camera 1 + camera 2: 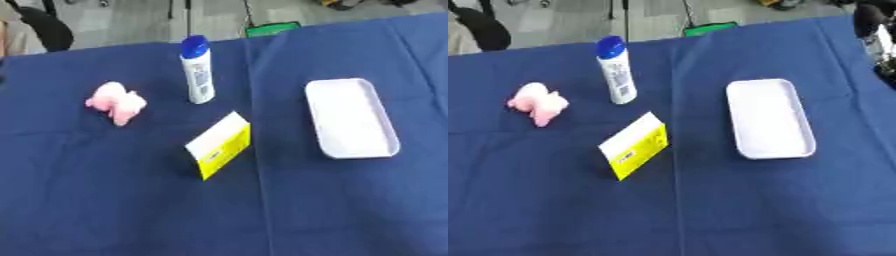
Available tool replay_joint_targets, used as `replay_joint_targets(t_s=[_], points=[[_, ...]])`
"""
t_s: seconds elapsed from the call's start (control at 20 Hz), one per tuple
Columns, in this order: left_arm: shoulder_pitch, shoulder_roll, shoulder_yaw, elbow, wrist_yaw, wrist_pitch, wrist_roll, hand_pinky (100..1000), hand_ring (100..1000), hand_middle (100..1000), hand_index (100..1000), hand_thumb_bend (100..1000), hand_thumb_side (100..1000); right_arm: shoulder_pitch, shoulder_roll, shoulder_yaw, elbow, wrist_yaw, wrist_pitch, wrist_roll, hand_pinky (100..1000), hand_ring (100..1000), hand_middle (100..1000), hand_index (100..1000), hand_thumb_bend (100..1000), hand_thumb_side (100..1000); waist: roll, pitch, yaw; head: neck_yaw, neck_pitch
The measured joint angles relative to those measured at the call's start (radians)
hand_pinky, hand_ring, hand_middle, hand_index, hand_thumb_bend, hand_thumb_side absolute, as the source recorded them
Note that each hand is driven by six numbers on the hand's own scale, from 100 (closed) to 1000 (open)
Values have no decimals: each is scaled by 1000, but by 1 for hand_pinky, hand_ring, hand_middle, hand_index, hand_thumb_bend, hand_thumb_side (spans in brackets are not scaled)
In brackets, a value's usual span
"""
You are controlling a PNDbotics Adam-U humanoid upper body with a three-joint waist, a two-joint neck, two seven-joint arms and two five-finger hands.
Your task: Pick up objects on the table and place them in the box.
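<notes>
Blue cloth (105, 200) covers the table, with bottle (198, 70), pink toy (116, 102) and yellow carton (220, 145) laid left of the empty white box (350, 119), awaiting pickup; only the right hand shows, at the upper right edge, fingers unassessable.

Both eyes look steeply down from the head onto the blue-covered surface (131, 210), sharing nearly the same spread, slightly offset sideways.
</notes>
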Motion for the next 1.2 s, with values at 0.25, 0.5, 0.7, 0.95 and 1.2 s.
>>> replay_joint_targets(t_s=[0.25,0.5,0.7,0.95,1.2], points=[[-61,85,-14,52,-193,67,-167,680,739,799,853,804,575,0,0,0,0,0,0,1,837,825,859,829,444,466,0,0,-8,-13,-1],[-187,175,-57,177,-479,71,-423,725,754,795,873,842,532,0,0,6,0,0,1,6,838,825,859,829,444,467,0,-1,-25,-20,-5],[-287,240,-115,315,-605,-43,-593,770,784,815,889,859,508,0,0,8,0,0,0,12,838,825,859,830,444,467,0,-1,-42,-20,-7],[-393,301,-190,496,-662,-199,-756,839,827,841,910,866,442,0,0,13,0,0,1,18,838,825,859,830,442,467,0,-1,-59,-20,-8],[-462,338,-275,639,-737,-329,-840,853,835,846,912,860,415,0,0,19,0,-1,1,22,838,825,859,831,442,467,0,-1,-62,-19,-8]])
